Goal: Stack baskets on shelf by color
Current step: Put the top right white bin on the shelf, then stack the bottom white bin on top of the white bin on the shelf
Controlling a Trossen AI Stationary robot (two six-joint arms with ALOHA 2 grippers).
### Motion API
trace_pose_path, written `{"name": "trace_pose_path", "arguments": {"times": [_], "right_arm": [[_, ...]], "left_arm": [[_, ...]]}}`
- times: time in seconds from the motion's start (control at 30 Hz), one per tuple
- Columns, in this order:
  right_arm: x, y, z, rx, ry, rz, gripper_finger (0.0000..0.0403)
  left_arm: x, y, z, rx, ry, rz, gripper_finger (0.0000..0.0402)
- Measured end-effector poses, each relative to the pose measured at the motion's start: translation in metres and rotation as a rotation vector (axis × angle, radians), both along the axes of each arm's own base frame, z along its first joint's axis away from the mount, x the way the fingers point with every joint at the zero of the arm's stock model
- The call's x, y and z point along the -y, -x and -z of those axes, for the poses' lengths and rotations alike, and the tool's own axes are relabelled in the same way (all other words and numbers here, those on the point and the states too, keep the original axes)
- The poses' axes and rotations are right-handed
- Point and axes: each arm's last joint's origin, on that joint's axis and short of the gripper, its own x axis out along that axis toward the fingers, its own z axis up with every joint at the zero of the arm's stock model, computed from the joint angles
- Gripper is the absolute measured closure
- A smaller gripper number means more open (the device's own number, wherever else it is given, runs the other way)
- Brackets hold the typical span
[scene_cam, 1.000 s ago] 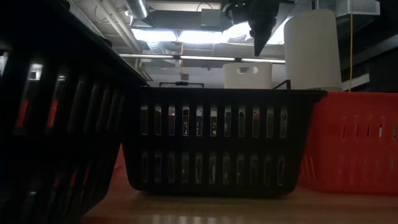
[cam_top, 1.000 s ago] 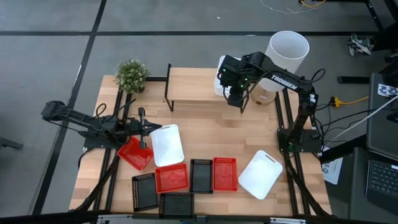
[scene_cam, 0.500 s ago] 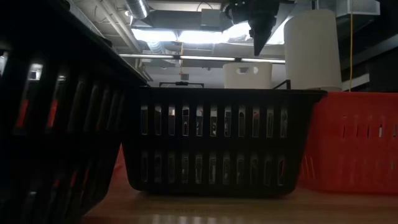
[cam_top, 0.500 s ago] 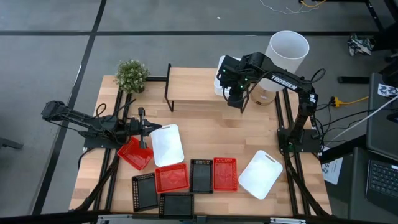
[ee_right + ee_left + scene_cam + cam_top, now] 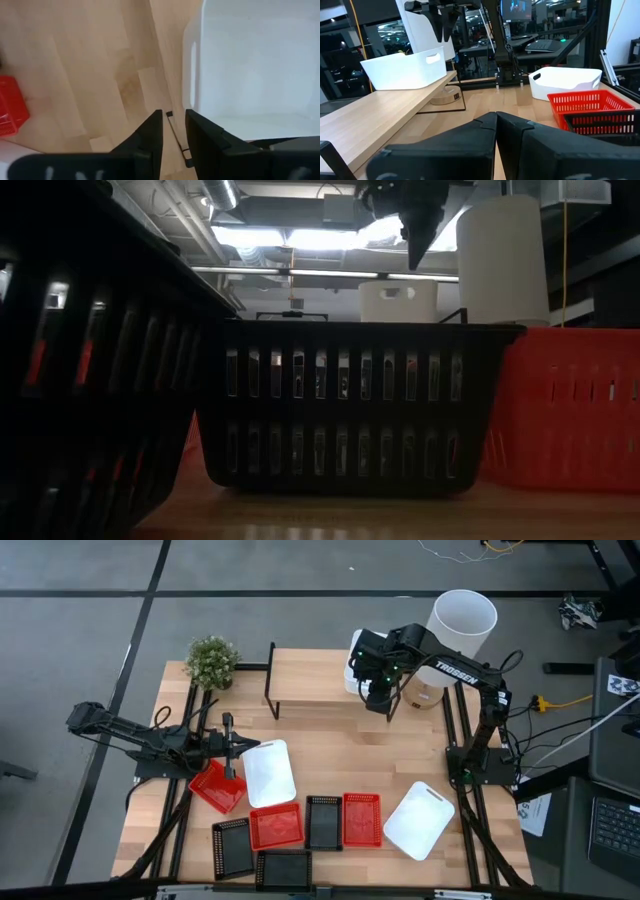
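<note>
Baskets, nine in all. One white basket point(image 5: 354, 673) stands on the shelf point(image 5: 310, 678), at its end just beside the right gripper point(image 5: 376, 698). That gripper hangs above the shelf's edge, fingers pointing down with a narrow gap between them and nothing in it; the right wrist view shows the white basket's wall point(image 5: 250, 65) just beside one finger, apart from it.

Left gripper point(image 5: 231, 748): well above the bench point(image 5: 340, 755), fingers closed together, empty. Directly beside it lie a tilted red basket point(image 5: 217, 786) and a second white basket point(image 5: 269, 772), which overlaps the red one's edge.

Remaining baskets, well apart from the right gripper on the near half of the bench:
- black basket point(image 5: 232, 848), at the row's end nearer the left gripper
- red basket point(image 5: 275, 826), next to it
- black basket point(image 5: 283, 868), nearest the bench's front edge
- black basket point(image 5: 323, 822)
- red basket point(image 5: 361, 819), touching the black one
- third white basket point(image 5: 418, 820), tilted, at the row's far end from the left gripper

Other items: potted plant point(image 5: 211, 661) past the shelf's far end from the right gripper; tall white cylinder point(image 5: 463, 623) behind the right arm. In the low view the black basket point(image 5: 350, 405) fills the foreground and hides most of the bench.

Change against the earlier frames: none; both arms and every basket match in place.
</note>
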Motion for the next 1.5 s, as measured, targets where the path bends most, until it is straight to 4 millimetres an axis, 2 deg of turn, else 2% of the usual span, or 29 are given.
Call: {"name": "trace_pose_path", "arguments": {"times": [0.33, 0.57, 0.93, 1.23, 1.5], "right_arm": [[-0.006, -0.003, 0.028, -0.181, 0.149, 0.001, 0.0320], [-0.006, -0.002, 0.040, -0.231, 0.146, -0.008, 0.0320], [-0.004, -0.001, 0.039, -0.253, 0.208, 0.003, 0.0320], [-0.007, -0.002, 0.039, -0.216, 0.192, 0.117, 0.0320], [-0.019, 0.012, 0.018, -0.145, 0.234, 0.135, 0.0320]], "left_arm": [[0.000, 0.000, 0.000, 0.000, 0.000, 0.000, 0.0401], [0.000, 0.000, 0.000, 0.000, 0.000, 0.000, 0.0401], [0.000, 0.000, 0.000, 0.000, 0.000, 0.000, 0.0401], [0.000, 0.000, 0.000, 0.000, 0.000, 0.000, 0.0401], [0.000, 0.000, 0.000, 0.000, 0.000, 0.000, 0.0401]]}}
